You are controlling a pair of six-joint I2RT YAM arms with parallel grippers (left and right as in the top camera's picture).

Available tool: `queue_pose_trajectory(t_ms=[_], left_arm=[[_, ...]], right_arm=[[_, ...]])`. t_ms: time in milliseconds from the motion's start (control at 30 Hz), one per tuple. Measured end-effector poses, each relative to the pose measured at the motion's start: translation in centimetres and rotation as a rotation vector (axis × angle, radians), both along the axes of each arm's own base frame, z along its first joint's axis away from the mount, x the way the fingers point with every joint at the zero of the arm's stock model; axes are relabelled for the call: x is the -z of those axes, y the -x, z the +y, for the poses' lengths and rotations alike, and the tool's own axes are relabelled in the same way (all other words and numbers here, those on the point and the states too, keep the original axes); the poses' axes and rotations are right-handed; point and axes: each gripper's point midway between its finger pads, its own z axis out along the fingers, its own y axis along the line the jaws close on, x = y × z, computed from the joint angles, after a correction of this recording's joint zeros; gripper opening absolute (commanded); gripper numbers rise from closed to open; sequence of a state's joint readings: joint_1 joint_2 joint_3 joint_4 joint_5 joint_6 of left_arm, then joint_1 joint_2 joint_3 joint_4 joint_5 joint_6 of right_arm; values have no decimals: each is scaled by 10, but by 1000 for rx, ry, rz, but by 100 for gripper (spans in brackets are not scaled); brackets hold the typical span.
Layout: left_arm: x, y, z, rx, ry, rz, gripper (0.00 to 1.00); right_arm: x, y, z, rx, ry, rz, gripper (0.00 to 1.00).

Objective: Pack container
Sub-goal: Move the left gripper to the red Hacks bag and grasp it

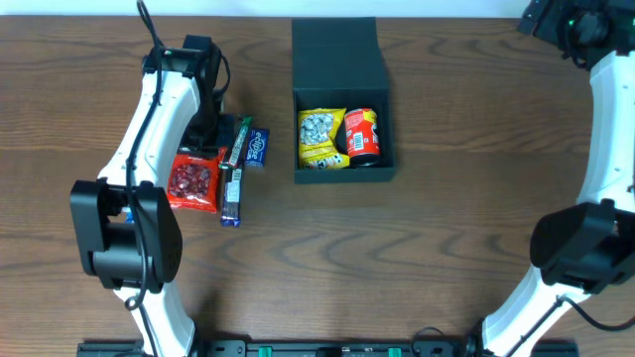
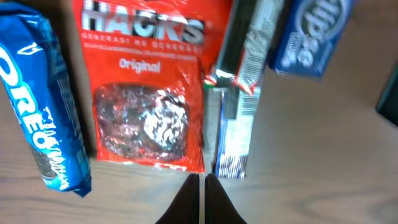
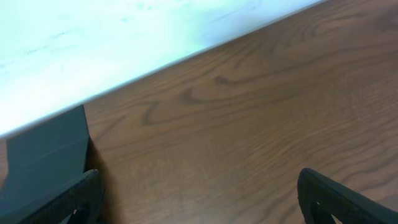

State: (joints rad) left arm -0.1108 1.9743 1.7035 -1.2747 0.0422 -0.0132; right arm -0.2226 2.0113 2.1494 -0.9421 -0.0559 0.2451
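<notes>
The container, a dark square box with its flap lid folded back, stands at the middle back of the table. Inside lie a yellow packet and a red can. My left gripper is shut with nothing in it, hovering above the near edge of a red Hacks bag. Beside that bag lie a blue Oreo pack, a long bar and a small blue packet. My right gripper stands open over bare wood, with a container corner at its left.
From overhead, the left arm covers part of the snack pile: the red bag, the bar and the blue packet show. The right arm reaches to the far right corner. A pale wall borders the table's back edge.
</notes>
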Motion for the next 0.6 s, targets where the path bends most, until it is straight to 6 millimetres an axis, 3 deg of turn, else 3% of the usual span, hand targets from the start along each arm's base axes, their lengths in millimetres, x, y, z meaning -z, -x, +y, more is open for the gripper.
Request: queue_pose_trajectory(t_ms=[133,233,333,367,467,533,600], left_arm=[[-8,8,-2,49,92,-63,6],[-9,21,15,9,132,-112,7],[-4,30,35,-45,155,-151,24],[0,31,39,-63,162,-158,34],[11,28,44,-63,164,-179,57],[17,25,44,-59,163,-195,66],[22,21,44,-51,161,-212,83]], right_arm=[[3,3,1,-1,-4,18,99],[4,4,1,-1,-5,21,99],[4,4,2,-1,-6,25,99],[4,4,2,-1,-6,25,99],[5,5,2,-1,-6,26,99],[6,6,2,-1,-8,33,99],[7,7,2,-1,-9,40,99]])
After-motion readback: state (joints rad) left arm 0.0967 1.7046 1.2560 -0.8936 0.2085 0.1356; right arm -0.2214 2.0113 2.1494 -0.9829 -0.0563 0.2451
